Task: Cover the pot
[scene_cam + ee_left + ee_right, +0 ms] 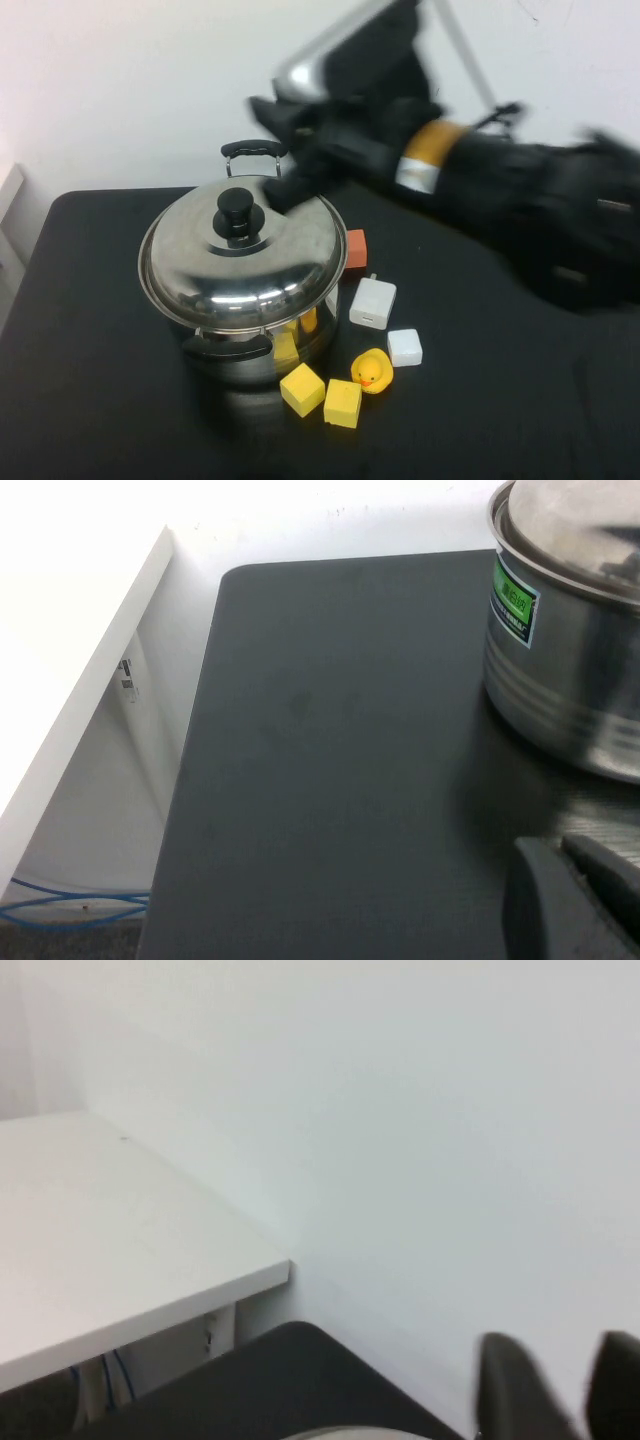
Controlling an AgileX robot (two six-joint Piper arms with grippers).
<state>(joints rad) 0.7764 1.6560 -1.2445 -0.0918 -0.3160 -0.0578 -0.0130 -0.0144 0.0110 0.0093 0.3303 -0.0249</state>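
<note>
High view showed the lid (pixel 243 262) sitting on the pot (pixel 258 345) mid-bench; your right end effector (pixel 290 188), apparently spread, hovered beside the knob (pixel 238 212). Left end effector (pixel 575 895): cannot tell. Lift away vertically.

The right gripper (pixel 285 185) hangs blurred just behind the lid (pixel 243 255), beside its black knob (pixel 238 212). The lid sits on the pot (pixel 262 335). In front of the pot lie 2 yellow blocks (pixel 322 396) and a duck (pixel 372 370).
</note>
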